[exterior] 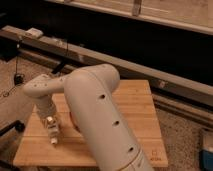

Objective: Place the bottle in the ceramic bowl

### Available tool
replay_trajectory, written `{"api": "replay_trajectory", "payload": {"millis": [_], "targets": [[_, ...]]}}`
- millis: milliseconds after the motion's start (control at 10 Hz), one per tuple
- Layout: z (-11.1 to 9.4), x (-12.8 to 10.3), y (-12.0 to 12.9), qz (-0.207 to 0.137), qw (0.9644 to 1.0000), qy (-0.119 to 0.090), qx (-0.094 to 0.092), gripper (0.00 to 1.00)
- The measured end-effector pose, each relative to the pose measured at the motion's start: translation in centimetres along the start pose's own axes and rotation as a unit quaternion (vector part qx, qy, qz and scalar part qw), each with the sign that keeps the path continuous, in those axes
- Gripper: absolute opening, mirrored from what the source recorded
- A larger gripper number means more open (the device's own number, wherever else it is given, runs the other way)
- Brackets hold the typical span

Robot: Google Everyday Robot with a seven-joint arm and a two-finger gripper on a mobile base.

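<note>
My gripper [51, 127] hangs from the white arm over the left part of the wooden table [135, 105]. It is closing on the bottle [53, 135], a slim whitish bottle that points down, its lower tip close above the table top. The ceramic bowl [73, 123] lies just right of the gripper. Only a small orange-red sliver of the bowl shows, because my bulky white arm [100, 115] hides the rest.
A long metal rail [150, 70] runs behind the table, with a dark wall beyond it. Cables [17, 75] lie on the speckled floor at the left. A blue object [207, 150] stands at the right edge.
</note>
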Motion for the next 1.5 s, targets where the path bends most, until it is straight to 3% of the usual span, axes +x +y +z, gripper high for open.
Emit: {"api": "replay_trajectory", "payload": {"millis": [200,300,600,800,900,1100,1200,1500], "targets": [[-1.1,0.4,0.0,-0.005,0.9999,-0.006,-0.01,0.09],[-2.7,0.7,-0.1,-0.008,0.9997,-0.016,-0.019,0.01],[-8.3,1.3,-1.7,0.006,0.998,-0.048,-0.042,0.0],[-11.1,0.9,-4.8,0.025,0.9966,-0.063,-0.048,0.0],[-12.2,0.5,-7.5,0.04,0.9957,-0.069,-0.047,0.0],[-13.1,0.6,-12.1,0.071,0.9938,-0.073,-0.044,0.0],[-13.2,0.6,-13.7,0.085,0.9929,-0.073,-0.04,0.02],[-12.5,1.2,-17.6,0.127,0.9889,-0.069,-0.032,0.31]]}}
